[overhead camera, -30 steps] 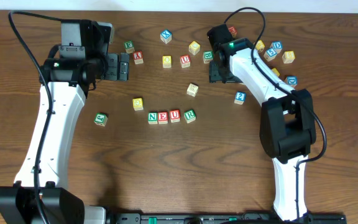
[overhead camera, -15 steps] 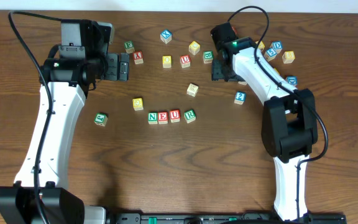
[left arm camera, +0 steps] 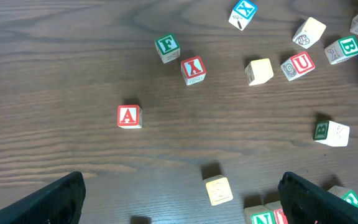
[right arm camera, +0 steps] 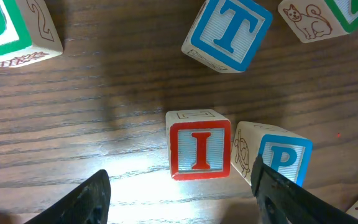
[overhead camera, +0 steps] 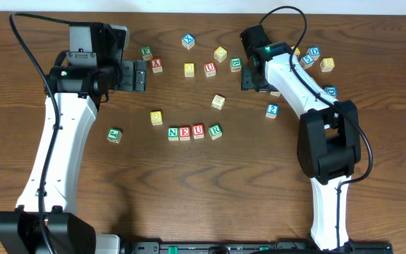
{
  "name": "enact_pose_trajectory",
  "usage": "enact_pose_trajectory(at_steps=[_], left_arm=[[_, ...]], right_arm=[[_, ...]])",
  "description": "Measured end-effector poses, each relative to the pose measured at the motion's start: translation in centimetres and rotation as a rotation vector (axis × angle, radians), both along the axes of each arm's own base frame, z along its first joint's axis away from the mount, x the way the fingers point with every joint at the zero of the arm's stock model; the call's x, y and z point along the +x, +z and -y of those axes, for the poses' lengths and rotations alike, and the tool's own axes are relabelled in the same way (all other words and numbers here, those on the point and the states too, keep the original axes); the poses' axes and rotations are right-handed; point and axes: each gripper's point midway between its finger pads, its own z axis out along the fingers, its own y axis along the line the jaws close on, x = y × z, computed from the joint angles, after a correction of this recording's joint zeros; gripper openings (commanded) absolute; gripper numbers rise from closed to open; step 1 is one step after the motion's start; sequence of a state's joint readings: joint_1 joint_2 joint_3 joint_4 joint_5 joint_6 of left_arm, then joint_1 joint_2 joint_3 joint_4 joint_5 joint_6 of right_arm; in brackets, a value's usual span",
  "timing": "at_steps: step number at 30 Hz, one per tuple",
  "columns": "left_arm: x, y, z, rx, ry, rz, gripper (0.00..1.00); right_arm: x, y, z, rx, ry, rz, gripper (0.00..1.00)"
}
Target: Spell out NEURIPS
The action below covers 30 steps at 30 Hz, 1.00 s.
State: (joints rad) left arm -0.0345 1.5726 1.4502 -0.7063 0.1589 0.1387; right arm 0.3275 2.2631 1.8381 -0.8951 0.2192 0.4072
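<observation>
Since a second ago the right gripper (right arm camera: 179, 182) has slid a little farther from its base, while the left gripper (left arm camera: 182, 208) has not stirred; both stand released, holding nothing. Nearest, the row N, E, U, R (overhead camera: 194, 132) lies in line. Farther on, between the right jaws, the red I cube (right arm camera: 200, 149) sits flat, the blue P cube (right arm camera: 283, 163) pressed against one side and the blue T cube (right arm camera: 229, 32) beyond. The I cube looks like light, rigid wood with smooth painted faces. Its sides clear of P seem best to pinch, since P leaves one finger scant room.
</observation>
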Motion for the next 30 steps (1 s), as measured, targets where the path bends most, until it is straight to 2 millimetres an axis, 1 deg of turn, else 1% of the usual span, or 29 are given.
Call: enact_pose_trajectory(at_steps=[30], left_arm=[[0.00, 0.00, 0.00, 0.000, 0.000, 0.000, 0.98]], right_arm=[[0.33, 0.09, -0.11, 0.005, 0.000, 0.014, 0.67]])
